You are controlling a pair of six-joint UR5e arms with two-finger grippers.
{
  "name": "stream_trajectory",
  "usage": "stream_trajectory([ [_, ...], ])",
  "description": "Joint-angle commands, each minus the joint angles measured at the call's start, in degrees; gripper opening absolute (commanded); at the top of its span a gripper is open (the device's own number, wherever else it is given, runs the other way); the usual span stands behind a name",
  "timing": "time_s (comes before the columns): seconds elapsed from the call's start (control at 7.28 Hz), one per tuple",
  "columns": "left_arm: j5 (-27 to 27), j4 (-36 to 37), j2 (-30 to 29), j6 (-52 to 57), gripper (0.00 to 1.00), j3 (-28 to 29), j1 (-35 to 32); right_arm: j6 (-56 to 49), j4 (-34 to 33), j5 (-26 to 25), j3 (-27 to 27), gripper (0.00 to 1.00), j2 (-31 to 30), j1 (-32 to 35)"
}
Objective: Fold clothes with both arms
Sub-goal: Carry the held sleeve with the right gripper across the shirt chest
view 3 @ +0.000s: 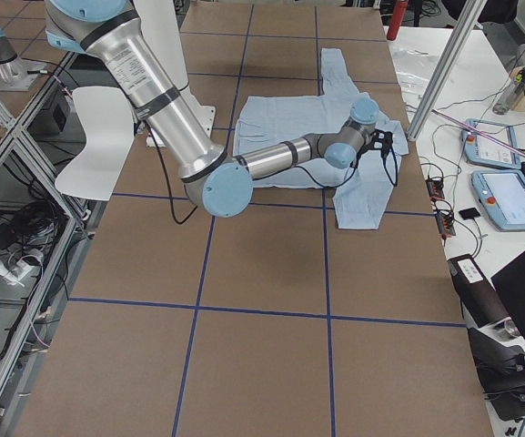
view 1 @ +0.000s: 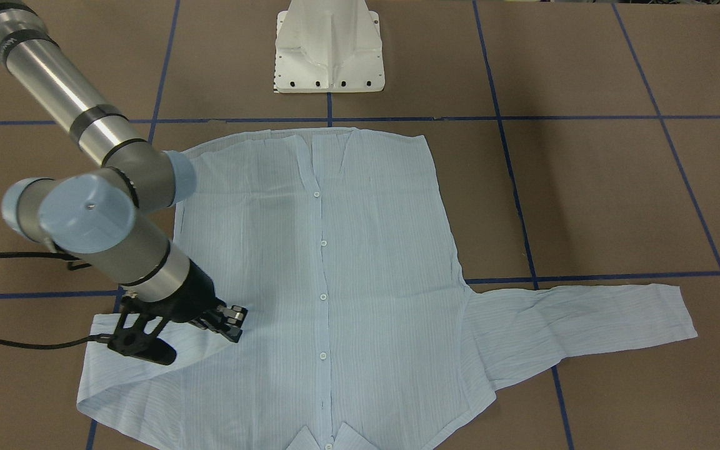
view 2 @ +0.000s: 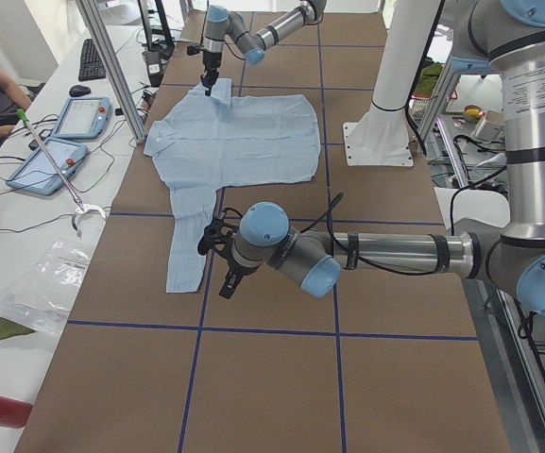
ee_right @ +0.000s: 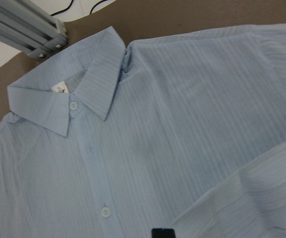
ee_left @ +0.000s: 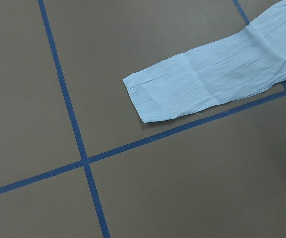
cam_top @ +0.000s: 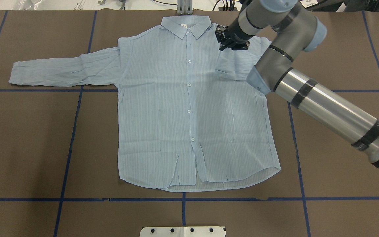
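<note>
You are barely starting: one sleeve (cam_top: 237, 67) is being carried across the shirt by the right end effector (cam_top: 230, 42); the other sleeve (cam_top: 64, 67) and the shirt (cam_top: 189, 115) body are waiting.

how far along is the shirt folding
Early. Done: the shirt lies flat, buttons up. In hand: the right sleeve is doubled back with its end held up above the chest by the right pincer. Left: the left sleeve lies straight out to the side, and the body is unfolded.
</note>
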Motion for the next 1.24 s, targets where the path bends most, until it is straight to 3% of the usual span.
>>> stream_trajectory([
  [0.0,-1.63,0.00,0.20,0.00,1.00,-0.28,-0.08,5.58,0.20,-9.04,-11.04,0.00,13.70,-5.25],
  [0.41,-1.64,0.00,0.55,0.00,1.00,-1.33,-0.08,6.12,0.99,-14.95,-13.91,0.00,17.90,-10.10],
  [0.69,-1.64,0.09,0.64,-0.09,1.00,-1.24,-0.08,6.12,3.10,-15.58,-17.60,0.00,19.56,-10.29],
  [0.82,-1.56,0.09,0.30,0.00,1.00,-1.24,0.18,6.12,3.10,-15.94,-19.27,0.98,21.05,-10.73],
  [1.1,-1.03,0.18,-3.64,-0.87,1.00,2.86,2.10,6.56,0.39,-17.34,-19.20,1.00,22.46,-12.92],
])
